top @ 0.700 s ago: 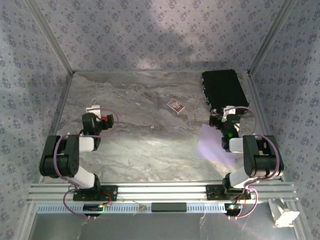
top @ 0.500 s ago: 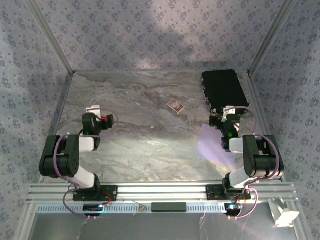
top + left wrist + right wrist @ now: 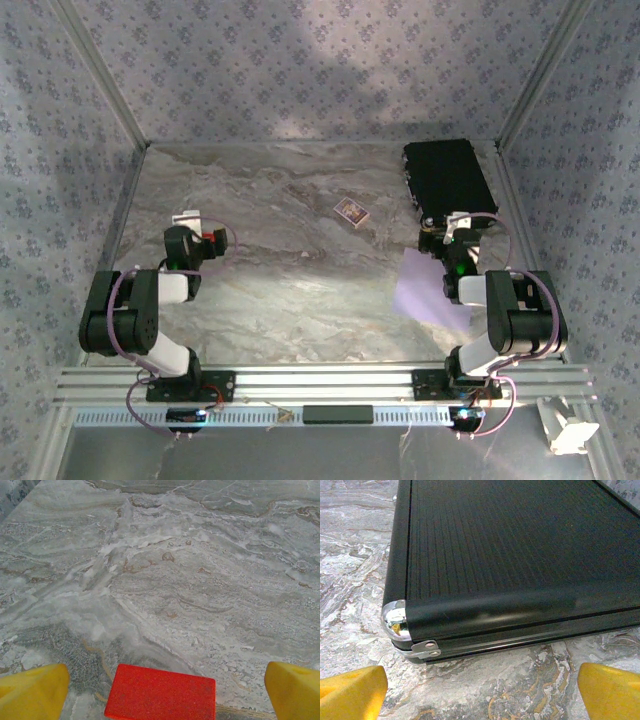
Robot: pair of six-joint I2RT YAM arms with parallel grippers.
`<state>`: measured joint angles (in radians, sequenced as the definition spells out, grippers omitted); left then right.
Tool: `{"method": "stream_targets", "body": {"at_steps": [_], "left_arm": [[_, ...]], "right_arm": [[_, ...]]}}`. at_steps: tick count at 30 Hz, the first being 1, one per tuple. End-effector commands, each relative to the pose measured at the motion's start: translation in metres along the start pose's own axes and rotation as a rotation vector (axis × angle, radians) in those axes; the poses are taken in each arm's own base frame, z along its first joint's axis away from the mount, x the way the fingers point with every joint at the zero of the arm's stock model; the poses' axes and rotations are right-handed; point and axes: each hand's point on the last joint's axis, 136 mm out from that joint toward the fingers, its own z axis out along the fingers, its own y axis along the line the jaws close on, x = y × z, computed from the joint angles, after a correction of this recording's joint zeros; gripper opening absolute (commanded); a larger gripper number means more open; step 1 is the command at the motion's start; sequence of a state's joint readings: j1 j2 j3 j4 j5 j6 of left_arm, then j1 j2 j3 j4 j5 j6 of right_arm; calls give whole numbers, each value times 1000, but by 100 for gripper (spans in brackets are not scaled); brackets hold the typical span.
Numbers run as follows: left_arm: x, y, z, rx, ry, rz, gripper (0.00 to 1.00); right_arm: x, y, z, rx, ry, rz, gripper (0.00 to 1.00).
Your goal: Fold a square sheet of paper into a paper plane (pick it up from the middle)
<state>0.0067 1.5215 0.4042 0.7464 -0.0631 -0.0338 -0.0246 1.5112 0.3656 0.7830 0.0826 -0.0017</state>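
Square sheet of paper lies flat on the tabletop, just nearside of the black case, partly under the right arm. Right tool spread, empty, facing the case. Left tool, well left of it, spread either side of a red block.

I count one square sheet of paper, one small patterned card, one black case and one small red block. Of my own I count two grippers, the left gripper and the right gripper, with four yellow fingertips between them.
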Motion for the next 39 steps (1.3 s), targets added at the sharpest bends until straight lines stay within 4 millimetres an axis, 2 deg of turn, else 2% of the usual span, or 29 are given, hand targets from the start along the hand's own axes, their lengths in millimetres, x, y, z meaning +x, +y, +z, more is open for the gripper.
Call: {"method": "stream_targets", "body": {"at_steps": [1, 13, 18, 21, 24, 26, 29, 33, 36, 39], "left_arm": [[-17, -1, 4, 16, -48, 5, 100], [-20, -3, 1, 21, -54, 13, 100], [-30, -4, -12, 14, -91, 18, 100], [-38, 0, -22, -7, -79, -8, 100], [-52, 1, -37, -6, -92, -34, 100], [-64, -3, -49, 24, -120, -55, 100], [-81, -7, -66, 50, -129, -117, 100], [-101, -23, -90, 123, -180, -106, 100], [-107, -36, -105, 164, -184, -86, 100], [-111, -40, -118, 194, -189, -176, 100]], "right_arm": [[-13, -1, 4, 14, -33, -15, 99], [-14, 0, 2, 27, -48, -33, 99], [-16, 7, -3, 18, -65, -63, 99], [-22, -4, -6, 77, -70, -35, 99], [-36, -5, -12, 84, -18, -37, 99], [-43, -10, -18, 115, 38, 16, 98], [-53, -22, -36, 207, 130, 145, 97], [-61, -7, -58, 141, 152, 256, 98], [-54, -2, -73, 114, 201, 332, 99], [-29, -4, -89, 131, 306, 448, 99]]}}
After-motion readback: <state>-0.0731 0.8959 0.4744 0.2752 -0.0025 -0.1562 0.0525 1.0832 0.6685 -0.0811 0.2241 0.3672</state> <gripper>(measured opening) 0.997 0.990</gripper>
